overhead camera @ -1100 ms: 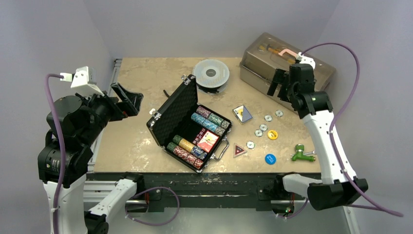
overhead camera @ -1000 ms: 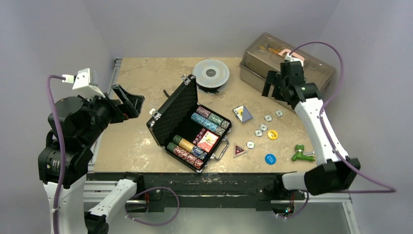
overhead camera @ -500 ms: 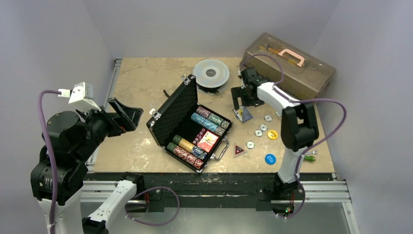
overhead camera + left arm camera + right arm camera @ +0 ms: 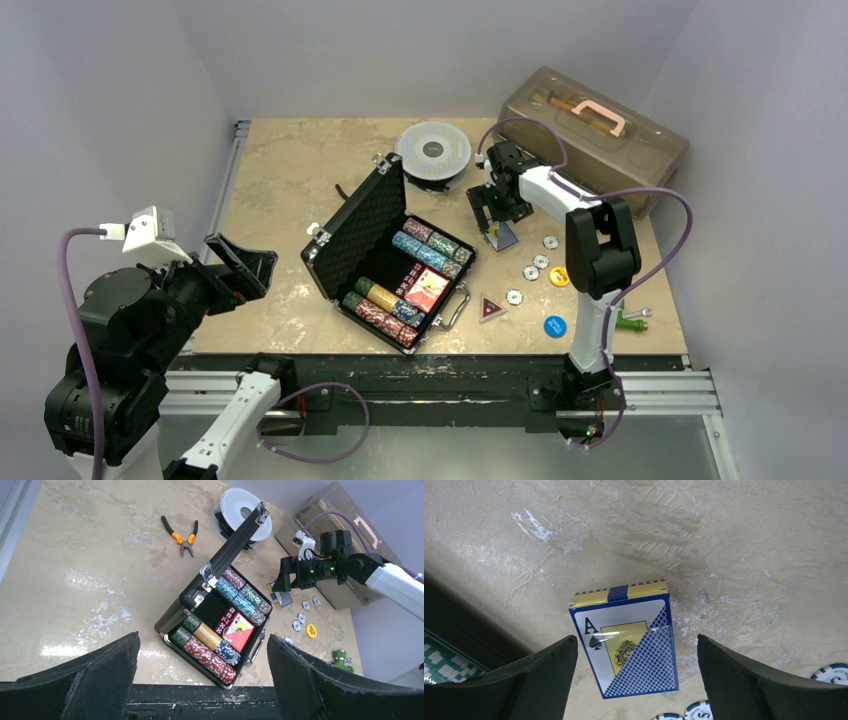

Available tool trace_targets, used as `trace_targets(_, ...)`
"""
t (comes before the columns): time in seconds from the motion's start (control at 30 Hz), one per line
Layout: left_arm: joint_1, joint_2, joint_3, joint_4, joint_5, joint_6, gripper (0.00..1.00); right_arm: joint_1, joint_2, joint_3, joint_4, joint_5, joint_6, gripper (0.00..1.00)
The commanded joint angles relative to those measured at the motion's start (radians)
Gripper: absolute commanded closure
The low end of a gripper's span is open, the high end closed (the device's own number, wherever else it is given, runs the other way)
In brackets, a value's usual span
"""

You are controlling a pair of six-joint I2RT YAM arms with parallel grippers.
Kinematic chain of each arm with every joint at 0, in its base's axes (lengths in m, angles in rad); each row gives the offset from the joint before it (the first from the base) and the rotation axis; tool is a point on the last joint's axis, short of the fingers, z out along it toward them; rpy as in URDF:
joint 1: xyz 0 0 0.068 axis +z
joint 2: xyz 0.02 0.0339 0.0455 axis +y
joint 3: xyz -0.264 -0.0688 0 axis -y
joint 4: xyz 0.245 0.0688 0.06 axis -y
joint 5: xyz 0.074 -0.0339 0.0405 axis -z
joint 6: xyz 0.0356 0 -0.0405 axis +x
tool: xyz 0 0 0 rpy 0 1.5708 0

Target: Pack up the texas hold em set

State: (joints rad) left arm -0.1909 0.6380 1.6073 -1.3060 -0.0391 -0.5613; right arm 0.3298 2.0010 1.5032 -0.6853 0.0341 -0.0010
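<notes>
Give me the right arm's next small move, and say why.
Probably lower the right gripper straight down and shut it on the blue card deck. The deck lies flat on the table between the open fingers, not yet gripped. The open case beside it shows a dark empty space near the red deck.

Soft, even light from above; sharp pictures with little glare.
The table is evenly bright from far edge to near edge; in the left wrist view, pale sheen patches sit toward its left edge. Shadows are faint and soft-edged, one lying just beyond the blue card deck. The right gripper shows fingers dark and slightly blurred.
</notes>
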Motion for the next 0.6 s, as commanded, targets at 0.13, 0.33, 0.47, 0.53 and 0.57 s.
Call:
trace_targets(0.13, 0.005, 0.026, 0.007, 0.01, 0.007, -0.011, 0.06, 0.001, -0.007, 0.011, 0.0, -0.031, -0.008, 0.14)
trace_targets(0.33, 0.005, 0.043, 0.004, 0.018, 0.032, -0.019, 0.07, 0.032, 0.021, 0.013, 0.011, 0.054, 0.067, 0.13)
trace_targets(0.47, 0.005, 0.04, 0.003, 0.013, 0.035, -0.018, 0.07, 0.033, 0.011, -0.014, 0.025, 0.065, 0.082, 0.18)
trace_targets(0.53, 0.005, 0.034, -0.004, 0.01, 0.035, -0.019, 0.08, 0.034, 0.007, -0.027, 0.03, 0.069, 0.082, 0.22)
trace_targets(0.57, 0.005, 0.032, -0.008, 0.01, 0.034, -0.019, 0.08, 0.034, 0.009, -0.029, 0.032, 0.068, 0.082, 0.24)
